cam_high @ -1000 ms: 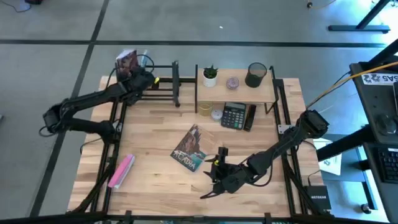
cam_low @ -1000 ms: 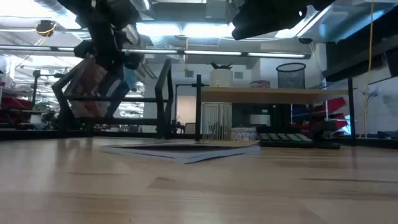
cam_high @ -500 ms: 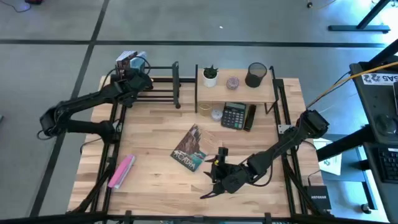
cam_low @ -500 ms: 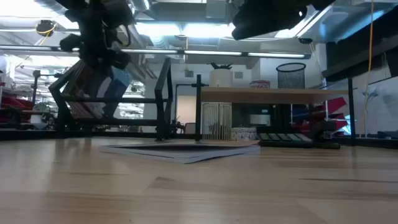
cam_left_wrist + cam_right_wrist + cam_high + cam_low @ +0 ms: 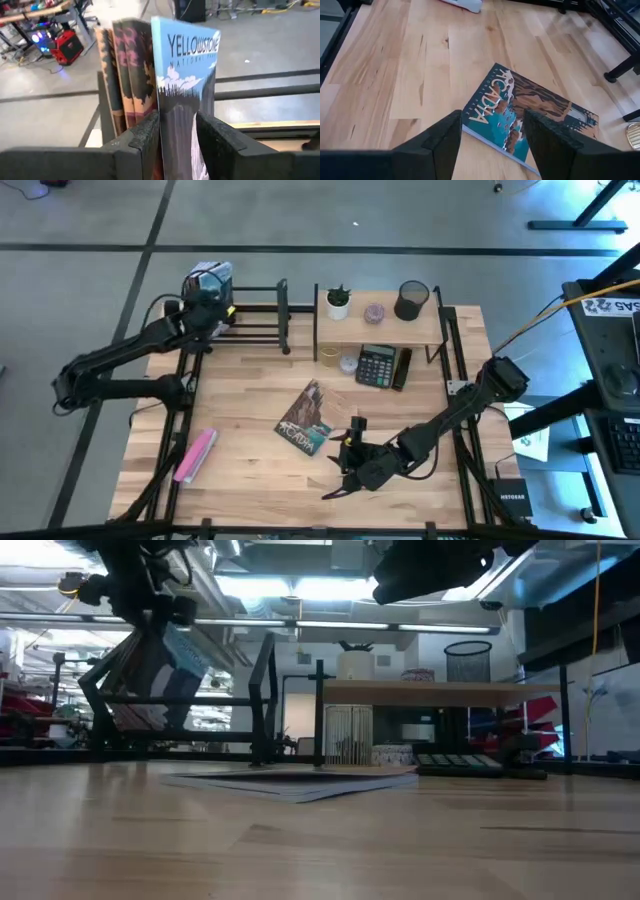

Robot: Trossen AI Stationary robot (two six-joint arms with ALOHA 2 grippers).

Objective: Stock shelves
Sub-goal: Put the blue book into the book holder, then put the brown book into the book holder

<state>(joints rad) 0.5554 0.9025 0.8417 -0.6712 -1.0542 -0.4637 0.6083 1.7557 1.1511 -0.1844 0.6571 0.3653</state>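
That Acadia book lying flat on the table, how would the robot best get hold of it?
Probably by an edge, from above. The Acadia book lies flat on the tabletop, so only its thin edges give the fingers something to pinch. The right gripper hovers open over the title-side edge, which looks like the handiest place: one finger would need to slip under the cover there.

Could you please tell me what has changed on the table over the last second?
The left gripper, open, has backed away from the Yellowstone book at the far-left end of the black rack, next to the books already standing there. The right gripper stays open over the Acadia book; the wooden shelf is unchanged.
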